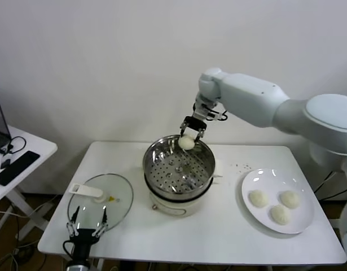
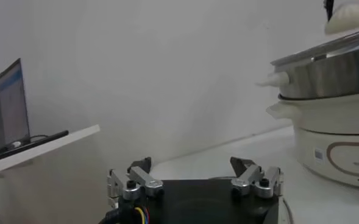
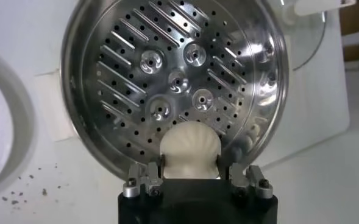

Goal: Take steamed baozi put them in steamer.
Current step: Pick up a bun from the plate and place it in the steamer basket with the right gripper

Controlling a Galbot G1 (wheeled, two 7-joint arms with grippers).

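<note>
One steamed baozi [image 1: 186,142] [image 3: 189,149], off-white and ridged, sits between the fingers of my right gripper [image 1: 188,136] [image 3: 189,165], which is shut on it. It hangs just above the far rim of the steamer [image 1: 155,152] [image 3: 94,73], a shiny perforated basket on a cream pot; the basket floor is bare. Three more baozi [image 1: 258,198] [image 1: 290,199] [image 1: 280,214] lie on a white plate [image 1: 302,227] to the right. My left gripper [image 1: 87,221] [image 2: 194,173] is parked open at the table's front left corner, holding nothing.
A flat glass lid [image 1: 119,200] with a white knob [image 1: 86,190] lies left of the pot, just beyond my left gripper. A side table [image 1: 32,148] with a laptop and a black device stands at far left. A wall rises behind the table.
</note>
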